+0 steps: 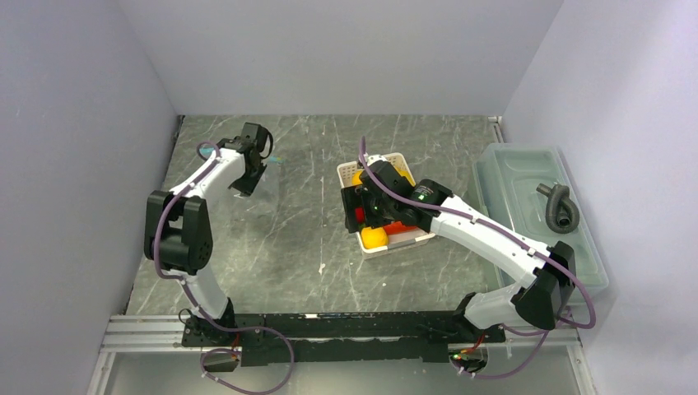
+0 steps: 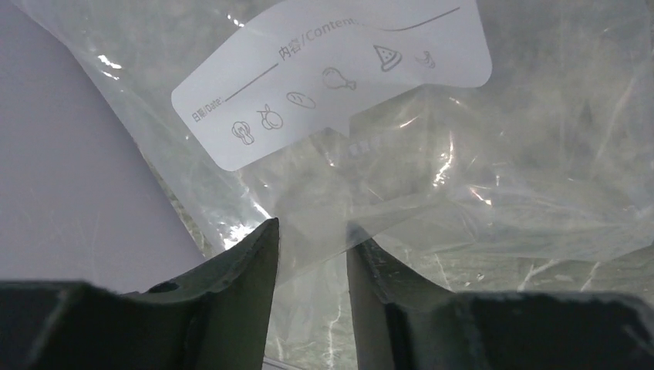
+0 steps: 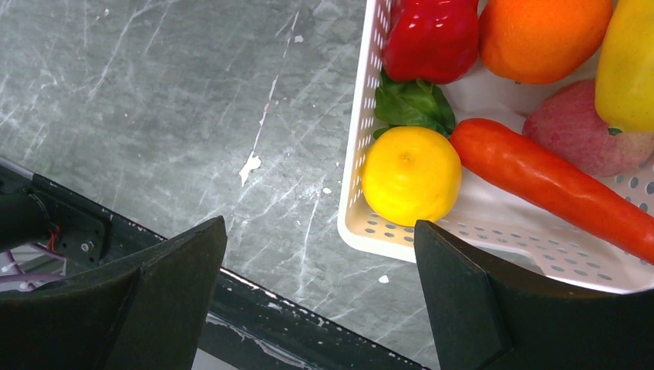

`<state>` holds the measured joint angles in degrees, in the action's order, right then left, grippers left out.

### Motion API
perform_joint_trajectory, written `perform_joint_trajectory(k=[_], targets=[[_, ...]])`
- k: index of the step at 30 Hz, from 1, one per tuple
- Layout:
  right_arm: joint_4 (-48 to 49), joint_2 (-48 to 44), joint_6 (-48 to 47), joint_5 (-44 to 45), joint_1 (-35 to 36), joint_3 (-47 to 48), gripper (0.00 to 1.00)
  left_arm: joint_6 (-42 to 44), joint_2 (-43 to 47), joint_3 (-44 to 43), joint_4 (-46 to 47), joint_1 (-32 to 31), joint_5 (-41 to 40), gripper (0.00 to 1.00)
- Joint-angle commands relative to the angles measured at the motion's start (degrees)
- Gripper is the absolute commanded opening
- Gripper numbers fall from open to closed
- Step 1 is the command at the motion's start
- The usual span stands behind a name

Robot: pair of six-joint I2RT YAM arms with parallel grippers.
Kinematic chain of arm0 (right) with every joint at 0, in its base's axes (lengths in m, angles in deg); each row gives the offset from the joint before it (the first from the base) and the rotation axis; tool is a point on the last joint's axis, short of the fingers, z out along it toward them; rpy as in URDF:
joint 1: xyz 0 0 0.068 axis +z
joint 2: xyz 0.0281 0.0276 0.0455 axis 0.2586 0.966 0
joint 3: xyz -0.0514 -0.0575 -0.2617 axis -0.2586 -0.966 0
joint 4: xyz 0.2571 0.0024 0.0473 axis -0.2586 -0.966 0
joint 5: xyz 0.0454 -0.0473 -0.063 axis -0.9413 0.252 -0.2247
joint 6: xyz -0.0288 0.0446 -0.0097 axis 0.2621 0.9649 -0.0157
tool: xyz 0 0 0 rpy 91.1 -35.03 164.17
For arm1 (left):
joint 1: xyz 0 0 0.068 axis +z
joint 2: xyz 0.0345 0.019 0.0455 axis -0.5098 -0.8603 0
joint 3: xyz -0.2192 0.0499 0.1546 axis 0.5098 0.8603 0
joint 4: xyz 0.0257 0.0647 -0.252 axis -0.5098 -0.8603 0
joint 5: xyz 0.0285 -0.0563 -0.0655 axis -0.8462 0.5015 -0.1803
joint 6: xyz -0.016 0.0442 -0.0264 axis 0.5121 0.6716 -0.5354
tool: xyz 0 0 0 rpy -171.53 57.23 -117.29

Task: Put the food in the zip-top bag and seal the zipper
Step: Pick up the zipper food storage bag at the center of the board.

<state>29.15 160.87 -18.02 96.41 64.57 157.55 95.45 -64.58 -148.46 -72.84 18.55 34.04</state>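
A: Whereabouts of the zip-top bag (image 2: pixel 478 154)?

B: Logged toward the far-left corner of the bench (image 3: pixel 154 100), close by the left edge and well apart from the food. Clear, crinkled, with a white label (image 2: pixel 332 77) carrying small printed icons. Glimpsed the zipper (image 1: pixel 277 160) only as a thin teal sliver just beside the left wrist in the top view. Open or sealed, cannot tell.

A: Left fingers (image 2: pixel 239 270)?

B: Drawn narrow, with a fold of the bag's film caught between them.

A: And the food?

B: All found in the white basket (image 3: pixel 356 154), mid-bench, somewhat toward the right edge.
- Red pepper (image 3: pixel 432 38) and orange (image 3: pixel 544 35) side by side.
- Small green piece (image 3: pixel 412 104) wedged between the pepper and the lemon (image 3: pixel 411 176).
- Carrot (image 3: pixel 555 189) lying just beside the lemon.
- Yellow piece (image 3: pixel 628 62) at the frame's edge.
- Pinkish round piece (image 3: pixel 574 131) touching the carrot.

A: Right fingers (image 3: pixel 154 293)?

B: Spread wide, holding nothing, hovering over the basket's near-left corner. Lemon just above the right-hand fingertip in the wrist view.

A: Farther out?

B: Noted a translucent lidded bin (image 1: pixel 510 177) along the right edge, with a grey coiled hose (image 1: pixel 560 206) resting on its lid.
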Motion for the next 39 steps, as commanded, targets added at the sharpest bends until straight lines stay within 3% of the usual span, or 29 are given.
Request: perform_joint_trajectory(k=[1,5,7,8,23,33,39], targets=[[1.4,-0.26,-0.33,0.38,-0.1,1.14,0.95,-0.09,-0.88,-2.39,-0.64,-0.12,-0.66,0.37],[1.32,-0.44,-0.23,0.58,-0.1,0.96,0.95,-0.55,-1.18,-2.69,-1.25,-0.12,-0.59,0.23],[1.22,-0.54,-0.2,0.58,-0.1,1.05,0.95,-1.07,-1.18,-2.86,-1.46,-0.12,-1.07,0.01],[1.22,-0.68,-0.2,0.5,-0.1,1.11,0.95,-1.23,-1.11,-2.88,-1.72,-0.12,-1.32,0.0],[3.08,-3.26,-0.22,-1.0,-0.1,1.2,0.95,-6.8,8.16,-1.04,-4.14,-3.46,-3.23,0.0],[5.79,-6.22,1.32,-2.79,-0.1,1.23,0.95,-8.12,22.3,6.11,-0.8,-8.91,-3.68,0.0],[8.7,-9.05,3.6,-3.3,-0.1,0.71,0.95,-8.88,32.89,10.97,3.24,-10.89,2.3,0.0]])
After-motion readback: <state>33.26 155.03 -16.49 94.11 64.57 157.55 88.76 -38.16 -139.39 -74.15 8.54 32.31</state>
